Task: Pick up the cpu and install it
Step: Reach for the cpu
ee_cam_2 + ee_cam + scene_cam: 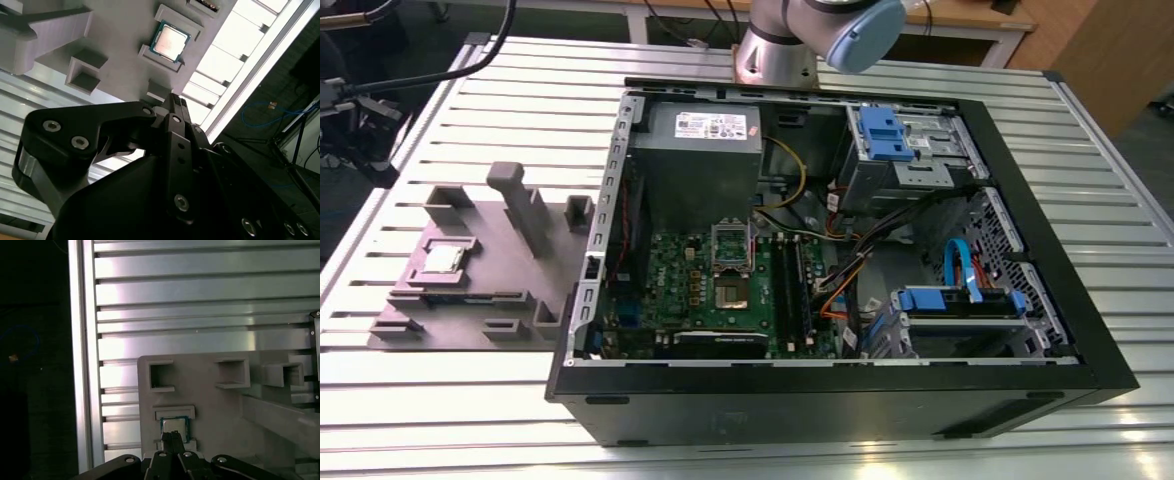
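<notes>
— How was the cpu (444,257) found?
— As a small silvery square, green-rimmed, it was seen seated in the grey holder (454,318), at the exterior view's left of the computer case (854,400).
— And the end effector (172,436)?
— It was seen pressed together, nothing pinched, near the cpu.

Overhead light glares white off the slatted desk (235,55) in both wrist views. The exterior view is evenly bright, though the computer case (854,405) interior lies shadowed. The gripper (176,102) reads dark, nearly silhouetted.
</notes>
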You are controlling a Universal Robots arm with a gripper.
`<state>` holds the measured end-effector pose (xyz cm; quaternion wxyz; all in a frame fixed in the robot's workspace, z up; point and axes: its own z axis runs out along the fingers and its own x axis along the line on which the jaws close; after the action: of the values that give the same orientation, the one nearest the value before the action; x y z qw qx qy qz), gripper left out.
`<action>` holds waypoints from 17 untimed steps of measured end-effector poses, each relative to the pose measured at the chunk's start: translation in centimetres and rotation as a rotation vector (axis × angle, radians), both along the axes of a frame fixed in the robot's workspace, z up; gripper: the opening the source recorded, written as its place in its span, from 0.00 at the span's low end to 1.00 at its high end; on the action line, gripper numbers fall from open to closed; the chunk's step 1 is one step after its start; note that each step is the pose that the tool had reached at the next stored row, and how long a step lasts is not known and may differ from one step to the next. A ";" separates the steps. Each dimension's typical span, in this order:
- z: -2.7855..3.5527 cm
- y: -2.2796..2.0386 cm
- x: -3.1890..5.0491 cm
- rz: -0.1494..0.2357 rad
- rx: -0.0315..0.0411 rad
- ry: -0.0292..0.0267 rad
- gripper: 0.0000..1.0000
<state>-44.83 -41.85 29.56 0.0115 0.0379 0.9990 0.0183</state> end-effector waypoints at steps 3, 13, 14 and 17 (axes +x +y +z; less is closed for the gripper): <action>-0.21 -0.04 0.00 0.000 -0.0001 0.0002 0.10; -1.84 -0.21 0.00 0.000 0.0000 0.0000 0.10; -2.04 -0.23 0.00 0.000 0.0000 0.0000 0.10; -2.58 -0.24 0.00 0.000 0.0000 0.0000 0.10</action>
<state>-44.83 -42.09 26.98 0.0115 0.0379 0.9990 0.0183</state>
